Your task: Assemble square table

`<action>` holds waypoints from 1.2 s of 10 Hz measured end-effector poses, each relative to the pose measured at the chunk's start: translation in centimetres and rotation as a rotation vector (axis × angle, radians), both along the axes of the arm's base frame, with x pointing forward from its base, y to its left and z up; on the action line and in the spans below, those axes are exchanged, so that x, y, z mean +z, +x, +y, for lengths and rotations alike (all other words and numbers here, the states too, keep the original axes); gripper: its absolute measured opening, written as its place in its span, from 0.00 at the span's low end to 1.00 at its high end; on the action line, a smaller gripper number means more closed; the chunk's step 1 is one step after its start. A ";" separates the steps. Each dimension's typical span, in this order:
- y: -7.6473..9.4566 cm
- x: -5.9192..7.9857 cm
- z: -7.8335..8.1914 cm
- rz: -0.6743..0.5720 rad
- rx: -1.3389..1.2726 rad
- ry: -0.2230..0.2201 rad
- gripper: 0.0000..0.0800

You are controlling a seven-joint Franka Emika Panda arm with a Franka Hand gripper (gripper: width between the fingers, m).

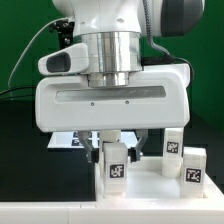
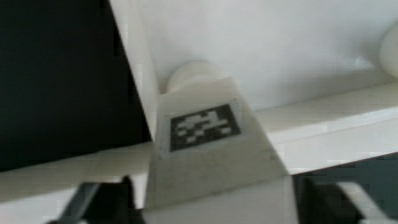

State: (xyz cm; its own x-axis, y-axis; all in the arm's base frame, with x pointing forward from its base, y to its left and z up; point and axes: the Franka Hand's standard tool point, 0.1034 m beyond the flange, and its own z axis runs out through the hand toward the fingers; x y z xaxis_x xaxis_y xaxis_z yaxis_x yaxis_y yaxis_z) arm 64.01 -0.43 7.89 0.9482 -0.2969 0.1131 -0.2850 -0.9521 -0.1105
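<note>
Nearest the wrist camera: a tagged white leg (image 2: 210,140) standing between my tool's (image 1: 113,158) fingers, jaws still open around its flanks, over the square slab (image 2: 285,60). Rigid, light, smooth plastic by the look; I'd grip mid-height on flat sides. Count from the exterior view: four legs, two (image 1: 172,143) (image 1: 194,166) at the right; one slab (image 1: 150,188).

A robotics lab: behind the fingers (image 1: 103,157) hangs a plain green backdrop (image 1: 20,40) with loose cables (image 1: 28,55), the desk (image 1: 20,140) beneath is matte black, and nearby white legs (image 1: 194,165) carry printed tracking tags.
</note>
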 end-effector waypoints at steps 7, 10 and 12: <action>-0.7 -0.2 0.0 0.092 -1.168 0.143 0.36; -0.7 -0.3 -0.1 0.096 -1.234 0.166 0.36; -0.8 -0.4 -0.1 0.069 -1.029 0.133 0.55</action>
State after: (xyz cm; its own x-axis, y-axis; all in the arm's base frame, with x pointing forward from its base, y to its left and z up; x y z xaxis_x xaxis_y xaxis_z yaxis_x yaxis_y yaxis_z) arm 63.25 -0.53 7.52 0.2325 -0.9723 -0.0248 -0.9625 -0.2263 -0.1494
